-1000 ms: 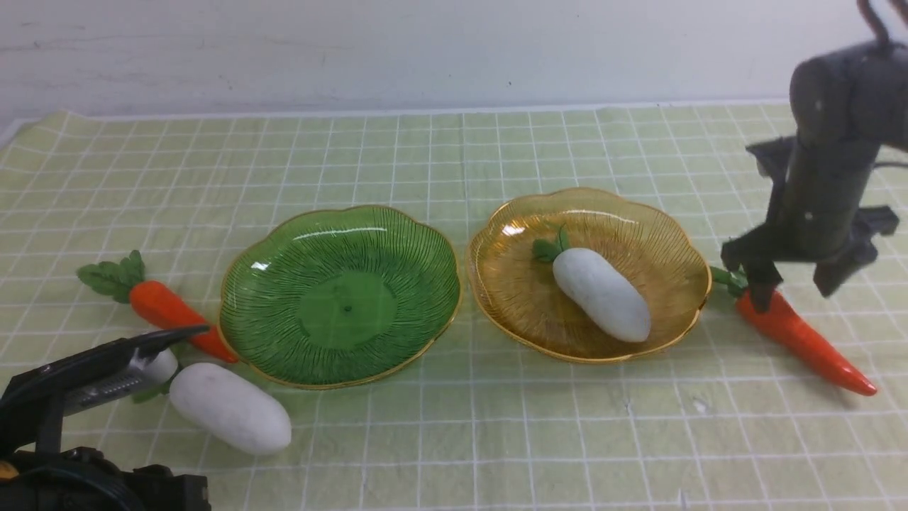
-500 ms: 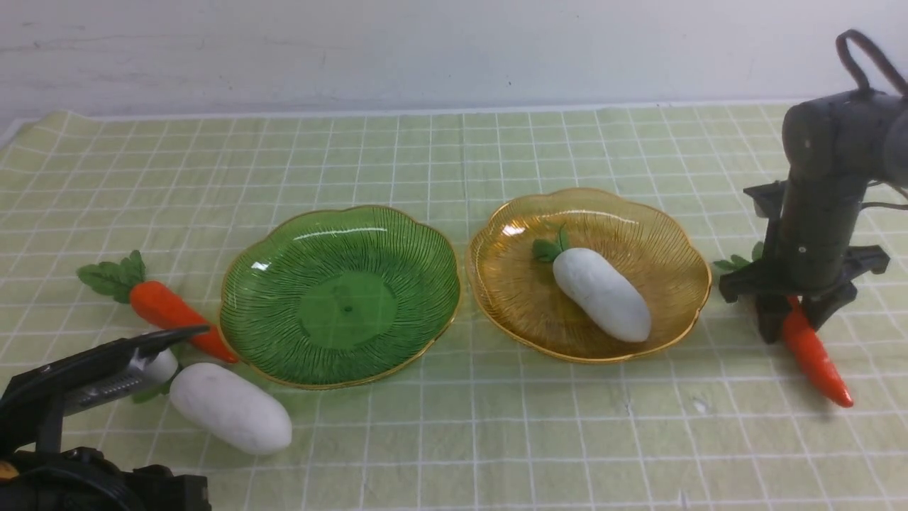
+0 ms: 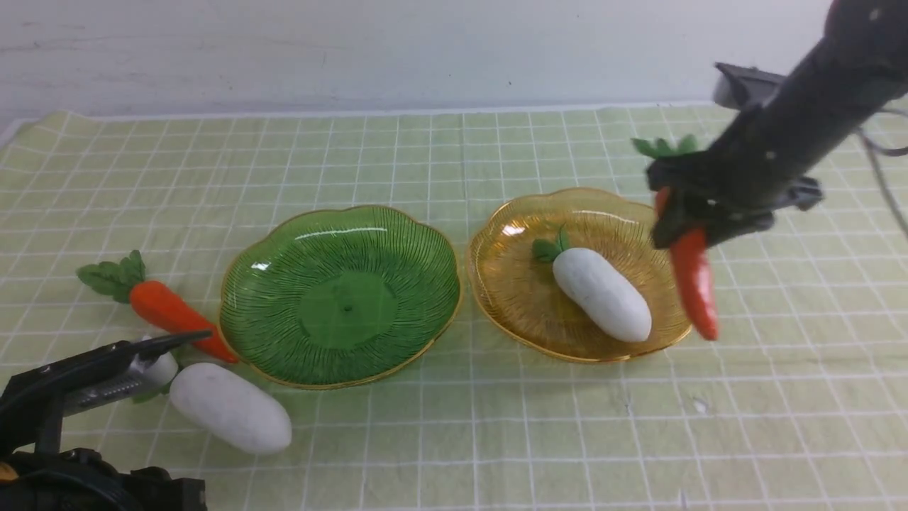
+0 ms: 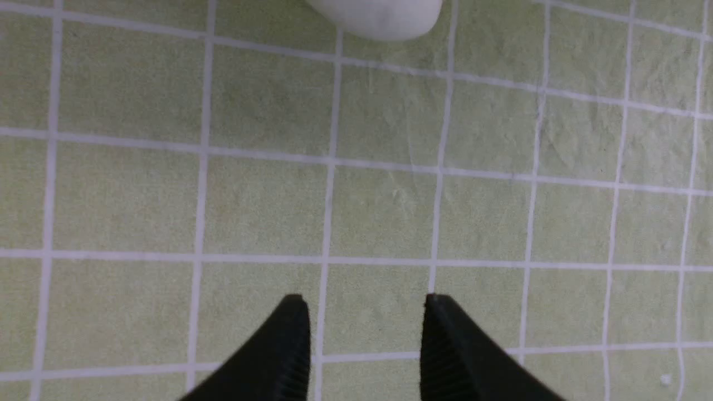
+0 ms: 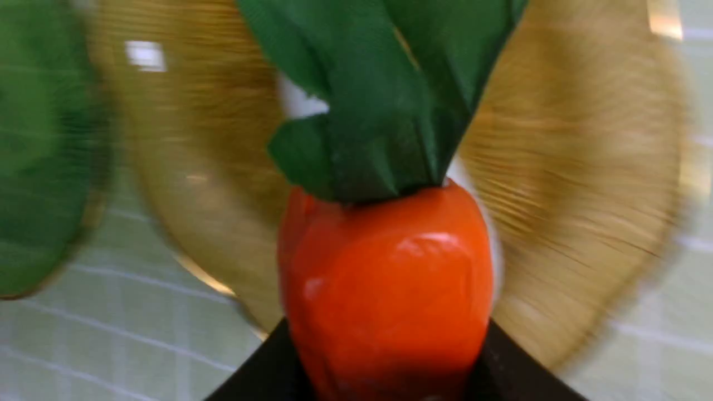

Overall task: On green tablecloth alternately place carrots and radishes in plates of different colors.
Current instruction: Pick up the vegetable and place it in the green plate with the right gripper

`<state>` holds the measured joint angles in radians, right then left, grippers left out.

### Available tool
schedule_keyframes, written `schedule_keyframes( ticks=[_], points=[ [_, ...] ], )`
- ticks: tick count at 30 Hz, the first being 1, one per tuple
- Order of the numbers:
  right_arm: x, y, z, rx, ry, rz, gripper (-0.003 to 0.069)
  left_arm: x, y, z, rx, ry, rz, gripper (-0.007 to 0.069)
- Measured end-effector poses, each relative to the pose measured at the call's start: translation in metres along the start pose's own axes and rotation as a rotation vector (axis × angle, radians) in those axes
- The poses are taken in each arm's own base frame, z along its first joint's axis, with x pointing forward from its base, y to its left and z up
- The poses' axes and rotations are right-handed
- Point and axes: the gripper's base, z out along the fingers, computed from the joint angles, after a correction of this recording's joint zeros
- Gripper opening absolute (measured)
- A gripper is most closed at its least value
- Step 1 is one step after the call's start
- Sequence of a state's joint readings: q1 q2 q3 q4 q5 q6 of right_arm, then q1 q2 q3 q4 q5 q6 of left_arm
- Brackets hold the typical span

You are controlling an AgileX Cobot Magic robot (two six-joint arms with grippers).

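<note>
My right gripper [image 3: 684, 213] is shut on a carrot [image 3: 694, 280] and holds it in the air over the right rim of the amber plate [image 3: 511, 291], tip hanging down; the carrot fills the right wrist view [image 5: 384, 278]. A radish [image 3: 601, 294] lies in the amber plate. The green plate [image 3: 340, 294] is empty. A second carrot [image 3: 170, 312] and a second radish [image 3: 230, 408] lie on the green tablecloth [image 3: 496, 440] left of the green plate. My left gripper [image 4: 365, 303] is open and empty, low at the front left, near that radish [image 4: 379, 14].
A pale wall [image 3: 425, 50] runs behind the cloth's far edge. The right arm [image 3: 816, 92] reaches in from the upper right.
My right gripper closed on the carrot that lay right of the amber plate, lifted it and carried it left over the plate's rim. The left arm barely moved.
</note>
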<state>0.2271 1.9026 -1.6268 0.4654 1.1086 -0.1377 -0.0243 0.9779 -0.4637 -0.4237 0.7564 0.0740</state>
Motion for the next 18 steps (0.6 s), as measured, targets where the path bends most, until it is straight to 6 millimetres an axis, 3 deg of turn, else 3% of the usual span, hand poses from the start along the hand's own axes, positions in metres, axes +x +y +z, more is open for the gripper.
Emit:
schedule_keyframes(
  ticks=[2,3,5,7,8,10,18],
  points=[
    [-0.003,0.025,0.013,-0.091,-0.052,-0.072,0.0275,0.000,0.000,0.000,0.000,-0.001,0.000,0.0258],
    [-0.004,0.028,0.014,-0.099,-0.069,-0.093,0.0275,0.000,0.000,0.000,0.000,-0.001,0.000,0.0258],
    [-0.008,0.063,0.036,-0.202,-0.141,-0.199,0.0275,0.000,0.000,0.000,0.000,-0.004,0.000,0.0258],
    [-0.012,0.086,0.054,-0.247,-0.203,-0.277,0.0275,0.000,0.000,0.000,0.000,-0.004,-0.001,0.0258],
    [-0.013,0.088,0.055,-0.251,-0.209,-0.276,0.0275,0.000,0.000,0.000,0.000,-0.004,-0.001,0.0258],
    [-0.023,0.113,0.080,-0.263,-0.305,-0.350,0.0275,0.000,0.000,0.000,0.000,-0.004,-0.001,0.0258],
    [-0.031,0.120,0.118,-0.223,-0.393,-0.344,0.0275,0.000,0.000,0.000,0.000,-0.005,-0.001,0.0258]
  ],
)
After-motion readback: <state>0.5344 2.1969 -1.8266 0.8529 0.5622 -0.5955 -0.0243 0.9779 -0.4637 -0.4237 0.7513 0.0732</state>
